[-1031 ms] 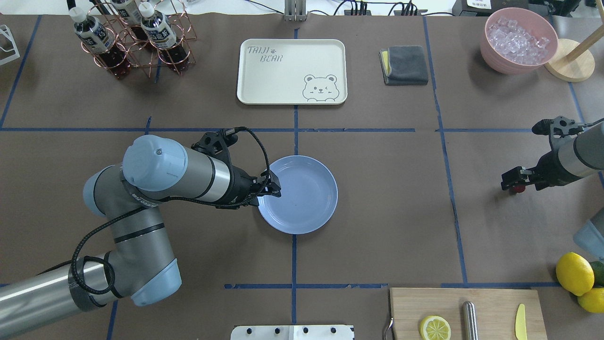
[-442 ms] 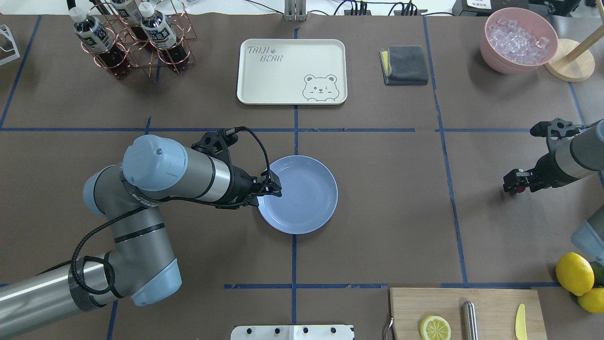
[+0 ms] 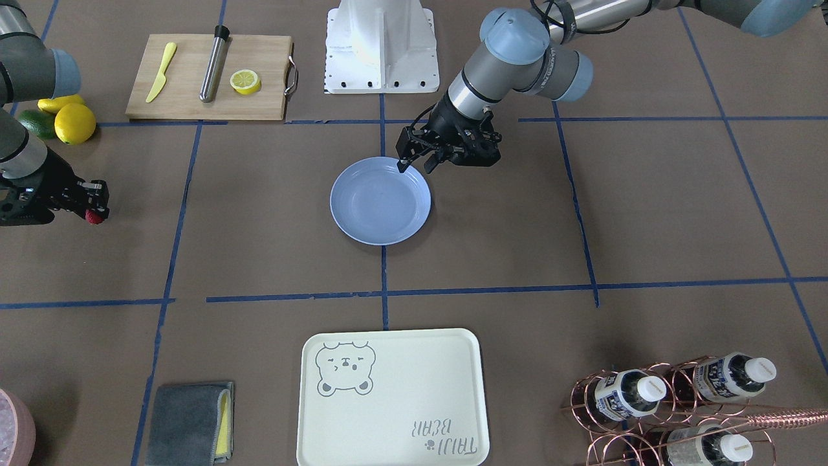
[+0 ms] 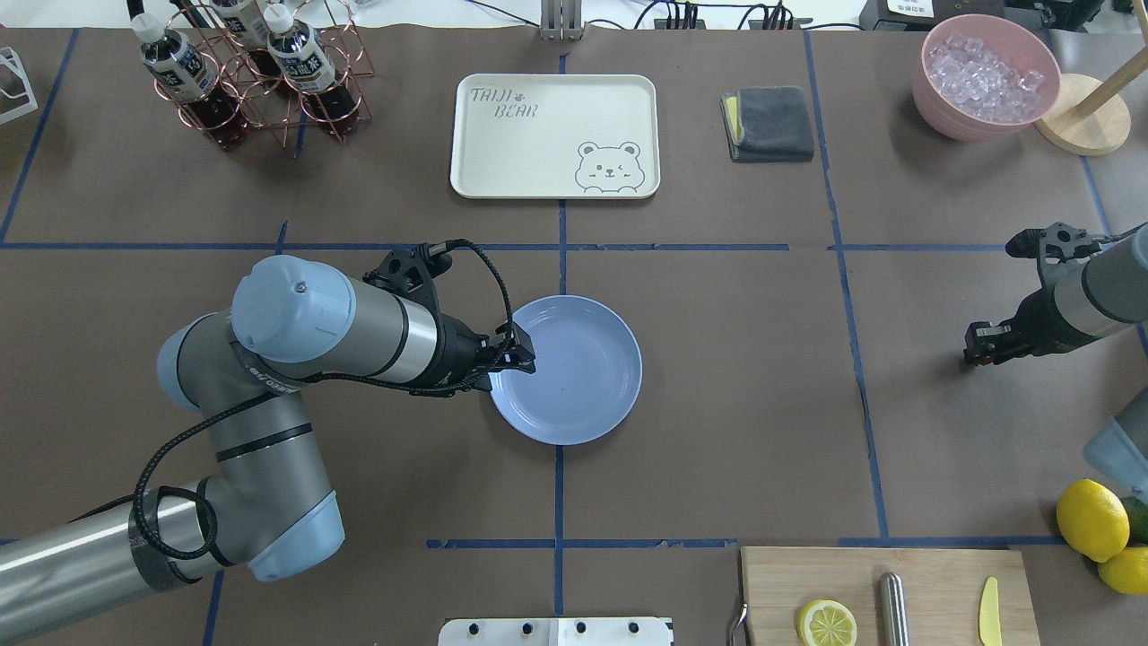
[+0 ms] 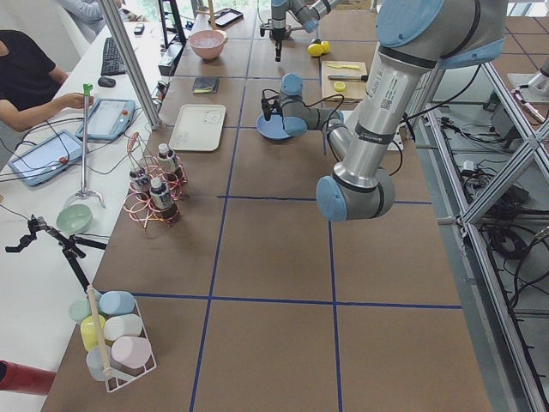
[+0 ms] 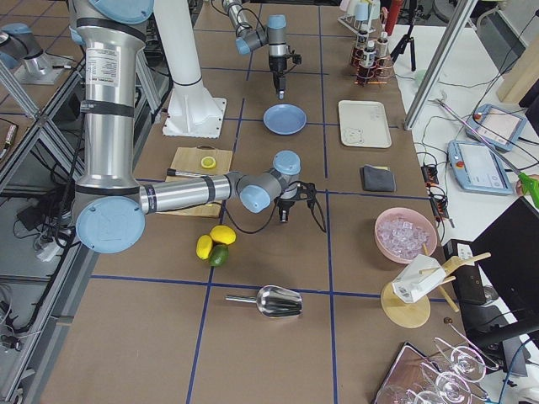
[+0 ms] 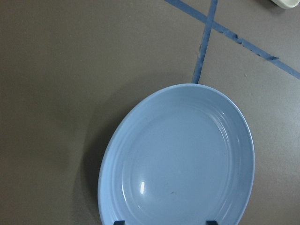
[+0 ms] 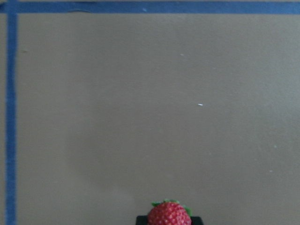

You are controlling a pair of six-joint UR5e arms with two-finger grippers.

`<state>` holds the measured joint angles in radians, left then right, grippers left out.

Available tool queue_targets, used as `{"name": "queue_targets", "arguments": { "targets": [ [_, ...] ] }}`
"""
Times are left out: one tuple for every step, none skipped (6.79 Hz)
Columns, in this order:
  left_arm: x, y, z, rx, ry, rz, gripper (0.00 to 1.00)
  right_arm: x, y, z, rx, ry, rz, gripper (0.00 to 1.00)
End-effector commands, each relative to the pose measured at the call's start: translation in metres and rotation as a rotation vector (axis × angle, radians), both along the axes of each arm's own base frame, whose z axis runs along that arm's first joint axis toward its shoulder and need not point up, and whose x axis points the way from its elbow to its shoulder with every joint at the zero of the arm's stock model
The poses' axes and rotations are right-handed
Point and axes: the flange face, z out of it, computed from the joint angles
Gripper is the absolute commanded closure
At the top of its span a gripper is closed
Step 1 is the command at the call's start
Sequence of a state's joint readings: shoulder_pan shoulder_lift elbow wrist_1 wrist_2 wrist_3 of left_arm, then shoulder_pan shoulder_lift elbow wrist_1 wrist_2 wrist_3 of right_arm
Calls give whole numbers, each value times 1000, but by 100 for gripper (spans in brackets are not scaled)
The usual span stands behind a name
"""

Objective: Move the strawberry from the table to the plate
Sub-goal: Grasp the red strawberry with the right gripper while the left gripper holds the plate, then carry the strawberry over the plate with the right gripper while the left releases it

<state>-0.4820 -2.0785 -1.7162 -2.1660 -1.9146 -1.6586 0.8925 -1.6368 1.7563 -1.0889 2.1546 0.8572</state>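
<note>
The right end effector pinches the strawberry just above the worktop, well apart from the plate, where the left end effector hovers, jaws spread. The small berry could slip in transit, or the arms could clash at the rim.

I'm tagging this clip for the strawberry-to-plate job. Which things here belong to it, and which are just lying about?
In the job:
strawberry, held in the right gripper
plate
table

Lying about:
tray
cloth
ice bowl
lemons
cutting board
bottles
</note>
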Motion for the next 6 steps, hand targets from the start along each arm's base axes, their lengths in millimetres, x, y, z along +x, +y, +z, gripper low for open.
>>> {"name": "queue_targets", "arguments": {
  "targets": [
    [-7,1,-7,5,16,-4,34,-23,2,-100,34,-72,10,100],
    [-10,1,-10,10,22,-6,34,-77,22,-160,-27,-135,92,100],
    [-15,4,-3,12,16,-3,35,-147,48,-210,-43,-169,146,100],
    [-25,-4,2,14,12,-20,35,-198,61,-272,-78,-151,160,100],
    [-39,-14,-3,21,22,-43,35,-252,70,-338,-80,-92,186,100],
    [-74,-21,12,58,6,-67,35,-293,56,-367,-114,-79,220,100]
  ]
}}
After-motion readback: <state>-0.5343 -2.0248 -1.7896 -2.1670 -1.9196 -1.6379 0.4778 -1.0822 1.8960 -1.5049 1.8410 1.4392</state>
